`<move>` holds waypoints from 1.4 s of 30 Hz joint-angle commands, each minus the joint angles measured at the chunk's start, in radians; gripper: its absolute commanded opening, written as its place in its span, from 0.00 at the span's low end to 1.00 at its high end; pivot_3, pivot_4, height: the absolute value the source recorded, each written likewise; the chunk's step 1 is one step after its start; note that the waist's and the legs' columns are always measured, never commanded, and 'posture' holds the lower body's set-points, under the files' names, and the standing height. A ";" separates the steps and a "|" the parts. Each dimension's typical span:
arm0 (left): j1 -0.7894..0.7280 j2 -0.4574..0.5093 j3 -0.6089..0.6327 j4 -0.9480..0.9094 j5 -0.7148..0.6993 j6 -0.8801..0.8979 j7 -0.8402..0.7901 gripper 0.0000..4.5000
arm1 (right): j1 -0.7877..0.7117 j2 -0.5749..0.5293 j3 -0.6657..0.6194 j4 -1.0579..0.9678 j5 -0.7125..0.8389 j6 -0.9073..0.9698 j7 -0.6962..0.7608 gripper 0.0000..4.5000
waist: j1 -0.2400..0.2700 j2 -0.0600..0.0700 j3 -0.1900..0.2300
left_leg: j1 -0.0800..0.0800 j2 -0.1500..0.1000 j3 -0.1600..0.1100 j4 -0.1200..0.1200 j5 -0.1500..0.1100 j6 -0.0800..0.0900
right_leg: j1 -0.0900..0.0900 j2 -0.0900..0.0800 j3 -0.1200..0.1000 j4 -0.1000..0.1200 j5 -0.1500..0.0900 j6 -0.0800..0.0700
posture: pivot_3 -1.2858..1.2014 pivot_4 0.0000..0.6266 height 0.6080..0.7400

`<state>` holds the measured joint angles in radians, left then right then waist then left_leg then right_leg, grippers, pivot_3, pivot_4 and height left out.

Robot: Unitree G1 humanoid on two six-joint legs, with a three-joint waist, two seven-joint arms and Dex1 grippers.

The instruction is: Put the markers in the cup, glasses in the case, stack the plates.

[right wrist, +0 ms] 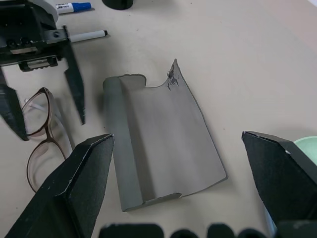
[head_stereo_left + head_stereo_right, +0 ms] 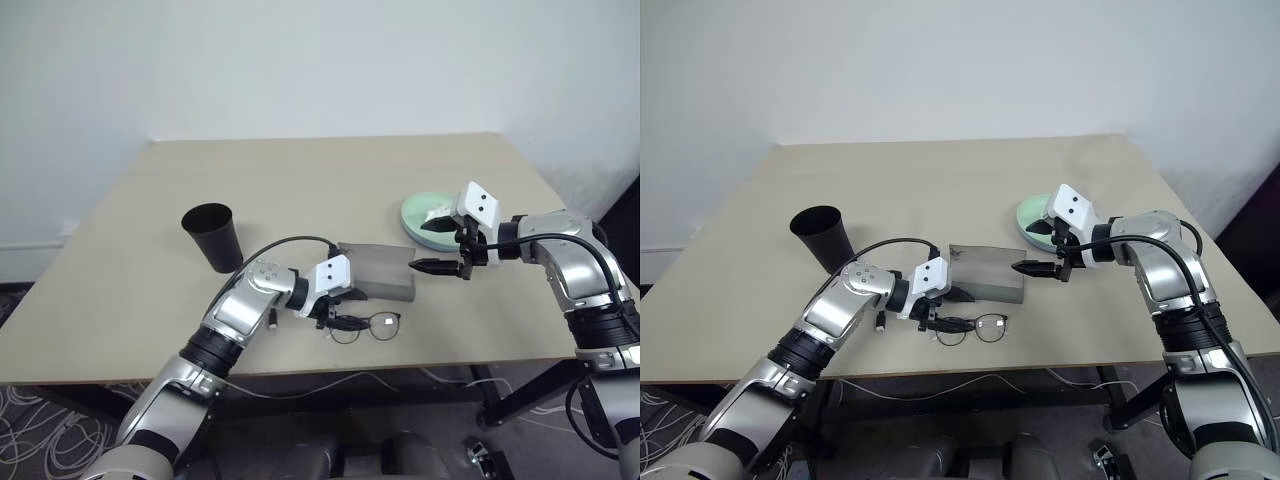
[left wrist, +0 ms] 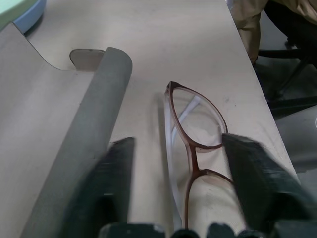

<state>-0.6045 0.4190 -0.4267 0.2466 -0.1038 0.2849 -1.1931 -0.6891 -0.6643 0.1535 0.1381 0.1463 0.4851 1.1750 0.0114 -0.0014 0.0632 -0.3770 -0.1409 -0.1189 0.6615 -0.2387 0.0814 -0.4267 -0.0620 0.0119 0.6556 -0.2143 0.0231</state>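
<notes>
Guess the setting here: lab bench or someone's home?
Probably a lab or test room, not a home: a bare beige table against a plain white wall, and loose cables on the carpet under it.

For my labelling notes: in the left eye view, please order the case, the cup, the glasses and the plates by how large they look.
1. Case.
2. Cup and plates: they look alike, and the right gripper hides part of the plates, so I do not rank them.
3. Glasses.

One pair of glasses [image 2: 366,326], one case [image 2: 380,271], one cup [image 2: 213,236], two markers [image 1: 74,7], two stacked plates [image 3: 25,12].
</notes>
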 commanded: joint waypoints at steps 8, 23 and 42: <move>-0.004 -0.001 -0.012 -0.026 0.030 -0.019 -0.024 0.00 | -0.014 -0.010 -0.011 -0.043 0.017 0.006 -0.008 1.00 | 0.000 0.000 0.000 | 0.000 0.000 0.000 0.000 0.000 0.000 | 0.000 0.000 0.000 0.000 0.000 0.000 | 0.52 0.00 1.00; -0.022 -0.001 0.005 -0.024 0.022 -0.008 -0.028 0.21 | -0.018 -0.003 -0.002 -0.032 0.016 0.000 -0.016 1.00 | 0.000 0.000 0.000 | 0.000 0.000 0.000 0.000 0.000 0.000 | 0.000 0.000 0.000 0.000 0.000 0.000 | 0.52 0.00 1.00; -0.007 -0.030 -0.021 -0.005 0.052 -0.034 -0.012 0.84 | -0.017 -0.003 0.001 -0.034 0.021 0.003 -0.024 1.00 | 0.000 0.000 0.000 | 0.000 0.000 0.000 0.001 0.000 0.000 | 0.000 0.000 0.000 0.000 0.001 0.000 | 0.52 0.00 1.00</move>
<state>-0.6022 0.3934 -0.4489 0.2532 -0.0522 0.2568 -1.2021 -0.6892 -0.6631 0.1693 0.1344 0.1552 0.4961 1.1573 0.0114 -0.0013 0.0631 -0.3771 -0.1409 -0.1188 0.6621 -0.2386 0.0816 -0.4265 -0.0618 0.0121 0.6556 -0.2136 0.0227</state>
